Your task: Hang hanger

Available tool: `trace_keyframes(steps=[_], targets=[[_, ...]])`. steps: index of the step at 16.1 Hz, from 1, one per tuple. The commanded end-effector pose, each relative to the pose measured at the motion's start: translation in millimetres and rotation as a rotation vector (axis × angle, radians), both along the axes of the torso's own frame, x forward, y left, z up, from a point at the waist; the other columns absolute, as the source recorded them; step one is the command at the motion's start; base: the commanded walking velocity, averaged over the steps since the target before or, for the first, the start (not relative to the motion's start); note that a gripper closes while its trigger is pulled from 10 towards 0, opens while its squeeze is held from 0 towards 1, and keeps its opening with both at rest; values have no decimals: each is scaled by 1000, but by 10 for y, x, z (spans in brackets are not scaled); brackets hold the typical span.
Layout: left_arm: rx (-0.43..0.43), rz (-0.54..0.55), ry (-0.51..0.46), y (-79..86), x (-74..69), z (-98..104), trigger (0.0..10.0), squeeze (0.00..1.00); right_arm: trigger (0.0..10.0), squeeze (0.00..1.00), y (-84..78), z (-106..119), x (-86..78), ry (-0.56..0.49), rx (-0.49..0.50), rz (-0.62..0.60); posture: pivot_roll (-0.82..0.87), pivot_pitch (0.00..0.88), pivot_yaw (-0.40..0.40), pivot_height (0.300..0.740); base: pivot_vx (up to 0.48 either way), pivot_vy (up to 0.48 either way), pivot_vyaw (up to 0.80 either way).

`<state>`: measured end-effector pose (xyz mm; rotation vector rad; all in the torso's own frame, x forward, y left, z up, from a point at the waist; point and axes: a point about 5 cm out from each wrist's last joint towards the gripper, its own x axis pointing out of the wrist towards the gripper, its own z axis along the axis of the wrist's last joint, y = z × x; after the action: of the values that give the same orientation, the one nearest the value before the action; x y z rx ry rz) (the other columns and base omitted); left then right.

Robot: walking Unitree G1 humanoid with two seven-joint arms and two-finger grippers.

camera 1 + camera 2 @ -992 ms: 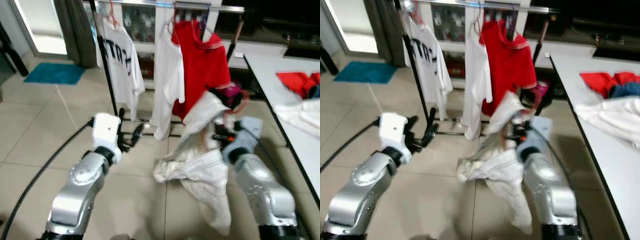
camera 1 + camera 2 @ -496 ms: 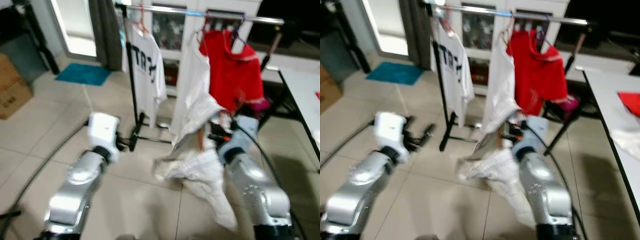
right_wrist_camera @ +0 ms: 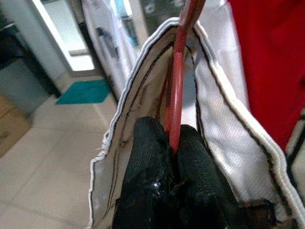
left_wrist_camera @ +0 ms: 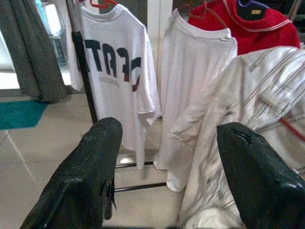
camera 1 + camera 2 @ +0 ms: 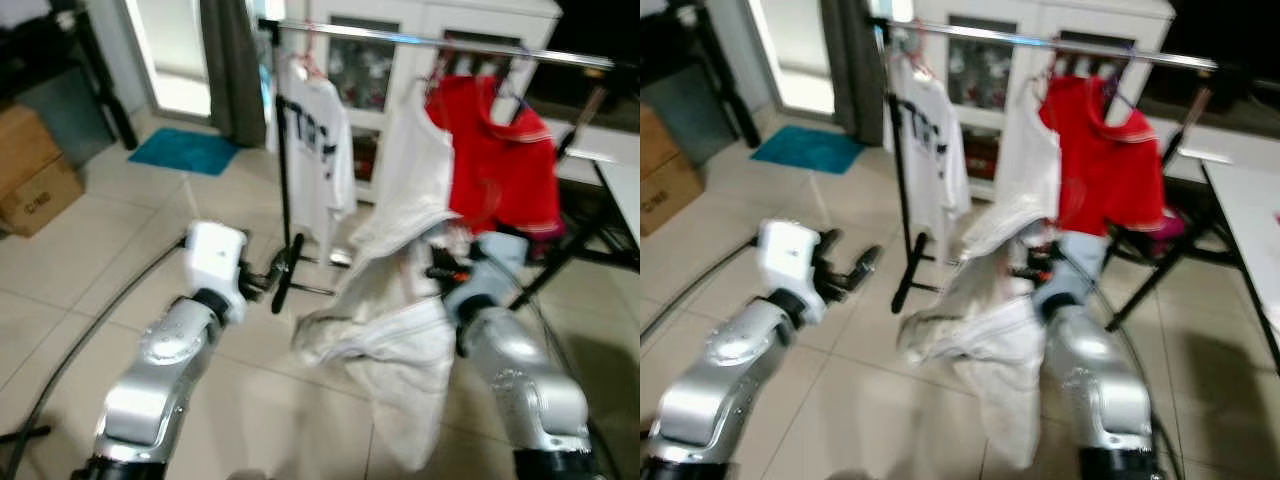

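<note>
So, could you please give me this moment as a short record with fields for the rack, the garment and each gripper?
rack: clothes rack ahead, with a printed white T-shirt, a plain white T-shirt and a red shirt hanging from it
carried item: red hanger inside a white garment that droops below the rail
right gripper: shut on the hanger, raised toward the rack
left gripper: open, empty, held out in front
floor: pale tiles, blue mat
</note>
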<state>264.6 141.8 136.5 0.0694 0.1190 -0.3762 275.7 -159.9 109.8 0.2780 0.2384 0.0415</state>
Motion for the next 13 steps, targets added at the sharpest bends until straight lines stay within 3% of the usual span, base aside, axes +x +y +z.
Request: trace_keyframes(steps=[1,13], targets=[[18,31,-5,98,12,15,10000,0,10000,0,81,166,48,-85,11,24,72,13,-33,740,337,0,0],[23,30,3,96,-1,-10,10000,0,10000,0,98,176,75,-78,6,49,71,15,-45,740,341,0,0]])
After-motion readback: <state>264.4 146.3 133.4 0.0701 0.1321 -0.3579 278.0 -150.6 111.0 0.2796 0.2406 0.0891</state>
